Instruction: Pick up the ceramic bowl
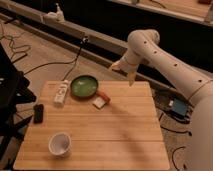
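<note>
The ceramic bowl (84,86) is wide and shallow, green inside with a dark rim, and sits at the back of the wooden table (120,135), left of centre. The white cup (60,143) stands near the table's front left corner. My gripper (123,70) hangs from the white arm (165,52) above the table's back edge, to the right of the bowl and clear of it. It holds nothing that I can see.
A white bottle-like object (61,92) lies left of the bowl. A small red and white packet (100,101) lies just right of it. A dark object (38,113) sits at the table's left edge. Cables run over the floor behind.
</note>
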You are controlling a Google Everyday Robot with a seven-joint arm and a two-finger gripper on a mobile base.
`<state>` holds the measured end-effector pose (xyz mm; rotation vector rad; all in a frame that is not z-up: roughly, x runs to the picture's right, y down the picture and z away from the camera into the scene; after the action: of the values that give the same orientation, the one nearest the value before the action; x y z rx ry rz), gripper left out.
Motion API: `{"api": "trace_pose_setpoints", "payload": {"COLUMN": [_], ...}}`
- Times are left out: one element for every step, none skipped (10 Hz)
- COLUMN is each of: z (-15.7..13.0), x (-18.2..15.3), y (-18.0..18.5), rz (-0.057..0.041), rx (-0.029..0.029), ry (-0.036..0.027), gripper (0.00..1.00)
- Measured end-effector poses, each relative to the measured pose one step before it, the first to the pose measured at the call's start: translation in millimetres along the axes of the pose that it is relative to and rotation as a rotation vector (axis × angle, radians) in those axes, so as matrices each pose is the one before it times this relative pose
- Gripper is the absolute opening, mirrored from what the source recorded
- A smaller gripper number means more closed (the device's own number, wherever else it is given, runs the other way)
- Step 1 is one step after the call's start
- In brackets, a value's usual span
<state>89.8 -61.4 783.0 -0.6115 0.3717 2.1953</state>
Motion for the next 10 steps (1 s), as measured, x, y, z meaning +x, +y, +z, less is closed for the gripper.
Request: {"api": "trace_pose_setpoints", "payload": {"z": [5.23, 7.57, 8.91, 7.76, 3.9, 1.86, -1.2, 0.33, 0.67, -0.29], "x": [3.21, 5.05, 6.72, 7.98, 5.54, 2.37, -1.64, 0.58, 1.66, -3.25], "y": [8.01, 12.23, 17.35, 15.14, 7.79, 2.83, -2.34, 0.8, 1.54, -2.41], "rz": [-0.00465, -0.01686, -0.02877, -0.02785, -0.01681, -0.00741, 0.00355, -0.00086, -0.00079, -0.00422], "rx": [-0.02423, -0.02805, -0.03065, -0.02047, -0.00651, -0.0025, 0.00076, -0.0005, -0.0018, 0.00555], "ry": [0.00032, -0.00471, -0.01463, -0.00856, -0.00051, -0.00067, -0.00252, 0.00113, 0.00462, -0.00514], "gripper": [0.8, 0.8, 0.8, 0.8, 0.8, 0.8, 0.8, 0.8, 0.8, 0.8]}}
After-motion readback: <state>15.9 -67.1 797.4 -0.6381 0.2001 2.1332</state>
